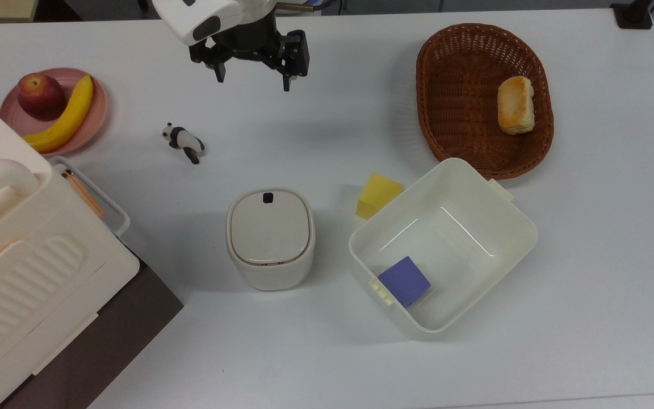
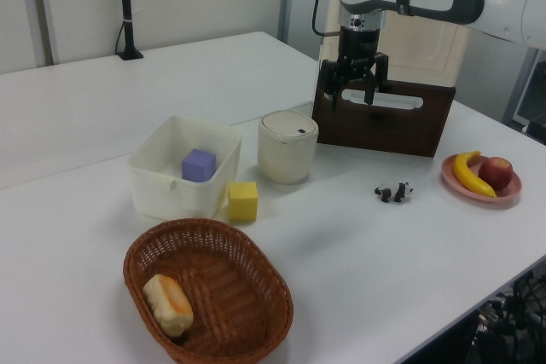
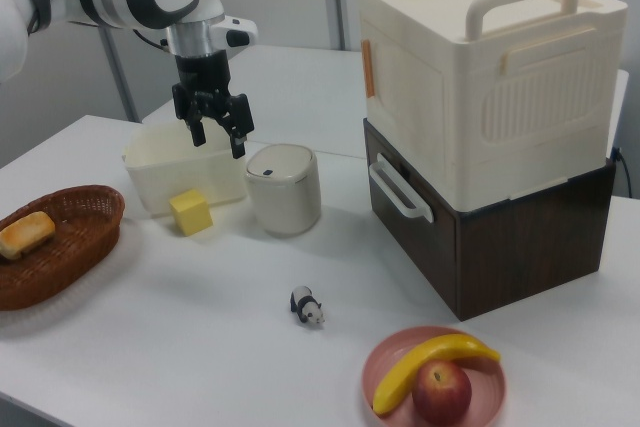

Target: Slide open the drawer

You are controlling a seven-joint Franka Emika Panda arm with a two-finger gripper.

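Observation:
The drawer (image 3: 415, 222) is the dark brown front panel under the cream ribbed appliance (image 3: 480, 77), and it looks shut flush with its wooden case. Its white loop handle (image 3: 398, 187) runs along the panel's top. In the left view the drawer (image 2: 384, 130) and handle (image 2: 394, 101) sit behind my gripper (image 2: 351, 95). From above, the handle (image 1: 118, 218) pokes out at the top view's left. My gripper (image 1: 254, 82) hangs open above the table's far edge with nothing between its fingers, well apart from the drawer. In the right view the gripper (image 3: 218, 142) only lines up with the white bin.
A small lidded cream pot (image 1: 270, 238) stands mid-table. Next to it are a white plastic bin (image 1: 508, 216) holding a purple cube (image 1: 404, 280), and a yellow cube (image 1: 378, 195). A panda toy (image 1: 183, 142), a pink plate (image 1: 97, 111) with fruit and a wicker basket (image 1: 463, 85) with bread lie around.

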